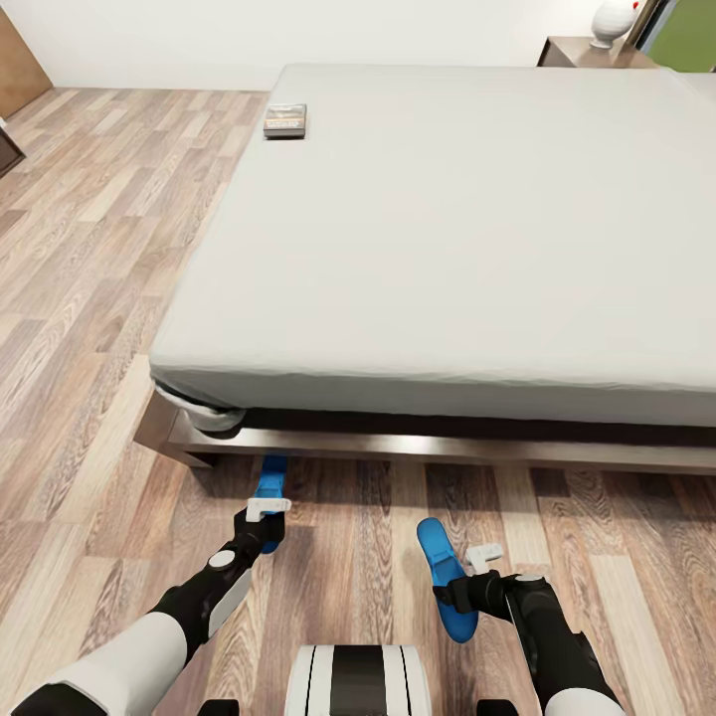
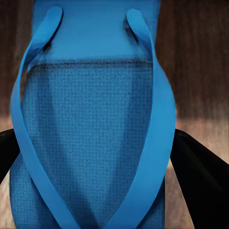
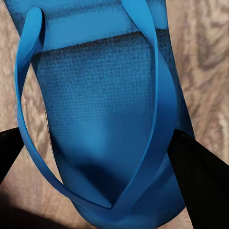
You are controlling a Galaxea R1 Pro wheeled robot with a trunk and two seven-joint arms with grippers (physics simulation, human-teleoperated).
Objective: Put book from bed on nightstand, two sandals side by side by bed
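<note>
— Wood-grain planks (image 1: 89,298) run all round the bed (image 1: 477,229), whose pale smooth mattress sits on a dark glossy frame. How far along would you say it is?

— Not far, I'd judge. The book (image 1: 285,120) lies flat near the mattress edge in the upper left of the frame, a thick book with a light greyish-beige cover and dark sides, so that step is not yet done. The nightstand (image 1: 592,52) is in the upper right corner, with the white lamp base (image 1: 612,20) on it.

— And the sandals?

— Each gripper has one. The left gripper (image 1: 267,512) sits low at centre-left on the left sandal (image 1: 270,479), whose far end pokes toward the frame. The left wrist view shows black fingers (image 2: 202,176) pressing on both sides of its sole (image 2: 90,143), so it looks clamped.

— The right?

— The right gripper (image 1: 475,572) at lower centre clasps the right sandal (image 1: 443,577). In the right wrist view the fingers (image 3: 200,176) hug its edges (image 3: 105,133). I can't tell if either sole is touching the floor.

— Are they side by side?

— No, they're well apart, so the pairing is left to do.

— Texture?

— Bright blue, slim foot shapes, with a fine woven-looking footbed and smooth rubbery Y-straps.
</note>
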